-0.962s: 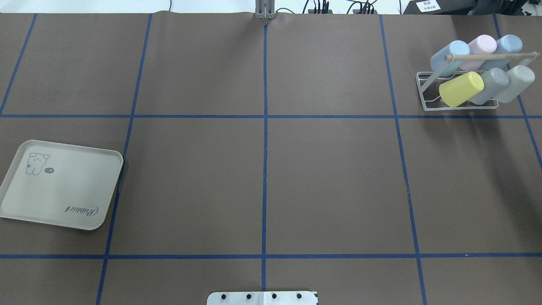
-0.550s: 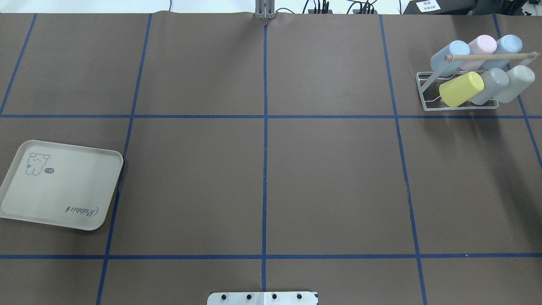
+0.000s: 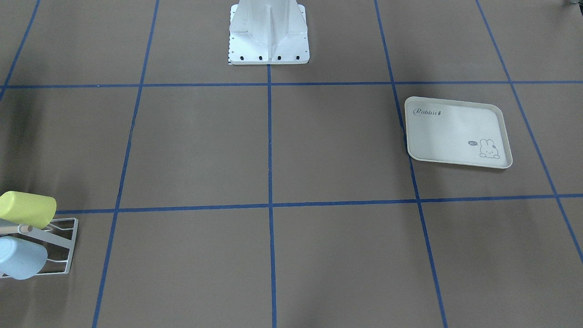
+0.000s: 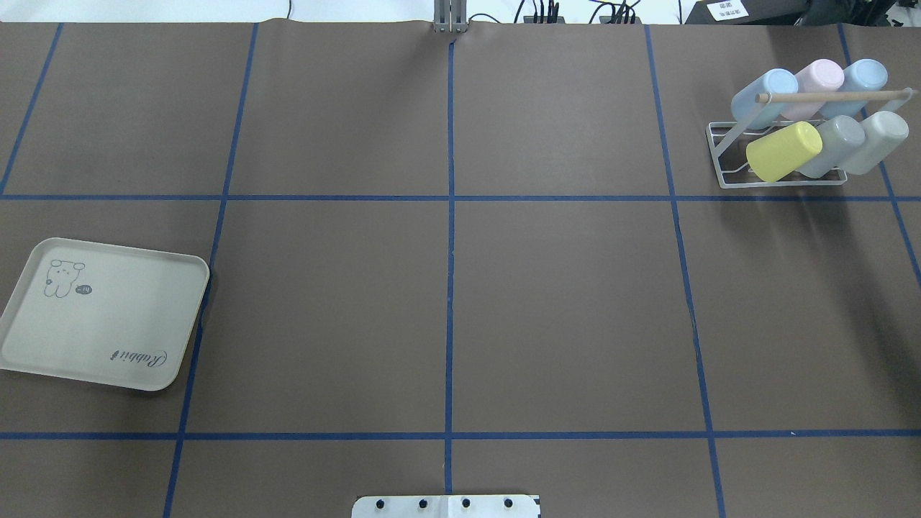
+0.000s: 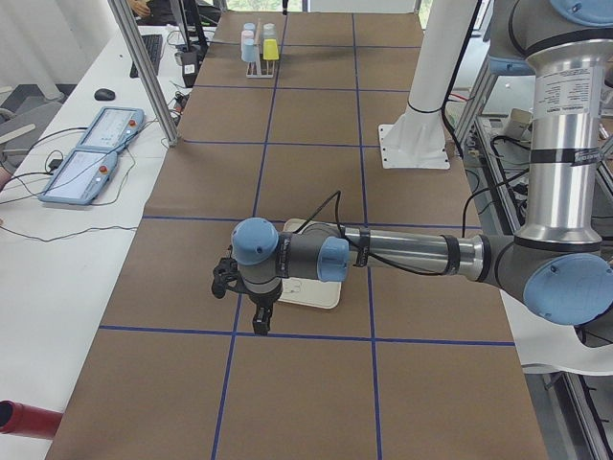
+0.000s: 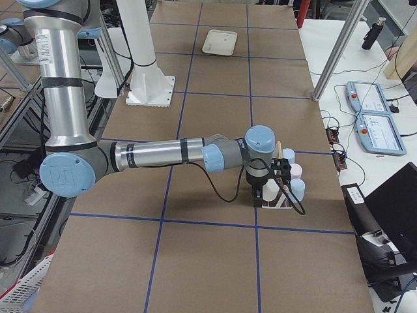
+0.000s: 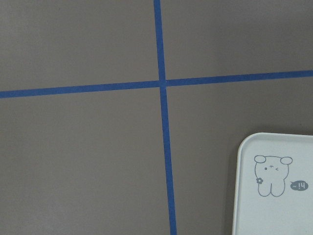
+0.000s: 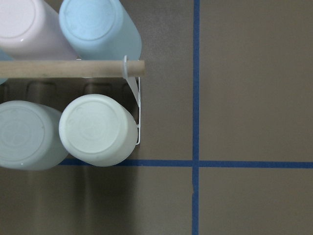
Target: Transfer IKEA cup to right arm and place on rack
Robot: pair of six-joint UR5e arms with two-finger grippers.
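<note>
The white wire rack stands at the table's far right corner, with a wooden dowel across its top. Several upside-down cups sit on its prongs, among them a yellow cup, a pink one and a pale green one. I cannot tell which is the IKEA cup. My right gripper hangs just above the rack, seen in both side views. My left gripper hovers beside the tray, seen only from the left side. I cannot tell whether either is open or shut.
A cream rabbit-print tray lies at the table's left side, its corner showing in the left wrist view. The robot's white base plate sits at the near middle edge. Blue tape lines grid the brown table.
</note>
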